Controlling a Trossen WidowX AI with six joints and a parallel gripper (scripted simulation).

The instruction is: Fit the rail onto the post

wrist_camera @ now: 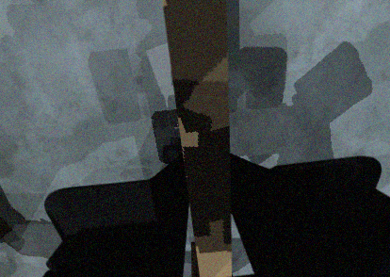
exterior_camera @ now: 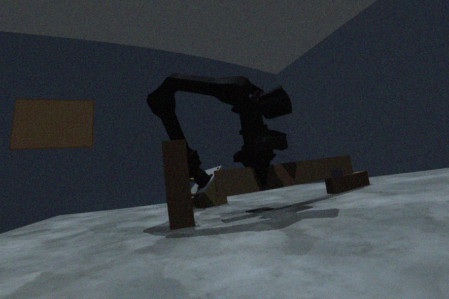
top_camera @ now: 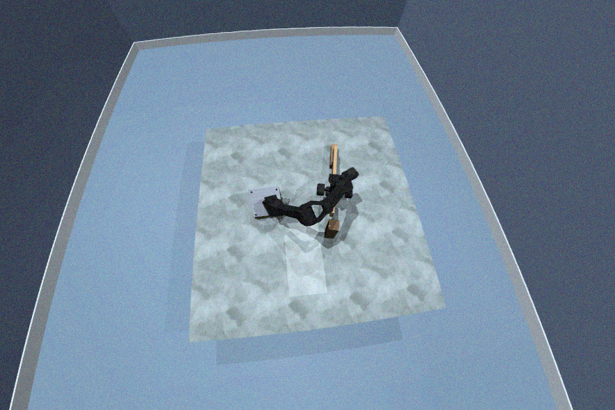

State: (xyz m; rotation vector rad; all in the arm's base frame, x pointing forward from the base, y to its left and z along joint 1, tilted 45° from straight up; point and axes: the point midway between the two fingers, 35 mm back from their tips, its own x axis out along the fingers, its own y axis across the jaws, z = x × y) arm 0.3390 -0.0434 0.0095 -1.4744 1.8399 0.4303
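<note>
We find the gripper (exterior_camera: 263, 176) clamped on the rail (exterior_camera: 313, 171), approx. mid-length, arm (exterior_camera: 210, 86) arching over from its base plate (top_camera: 264, 201) and coming down on the rail from above. In wrist view the rail (wrist_camera: 200, 57) runs straight up the centre of frame betw. the two dark finger bodies (wrist_camera: 115, 221), which sit tight against both its sides.

Rail position: in exterior view the far end sits at the low footboard block (exterior_camera: 346, 181) on the right; near end points toward the post (exterior_camera: 177, 183) on the left. Rail is held about level and its near end reads raised, at about mid-height of the post rather than up at its upper part. We can tell from that angle that the end is clear of the table (exterior_camera: 302, 247).

Top view: rail (top_camera: 333, 154) lies in line w/ the post (top_camera: 331, 228), gripper (top_camera: 338, 188) across it. Pegs and holes not discernible in any view, too small and too dark. Rail end and post not seen mated.
</note>
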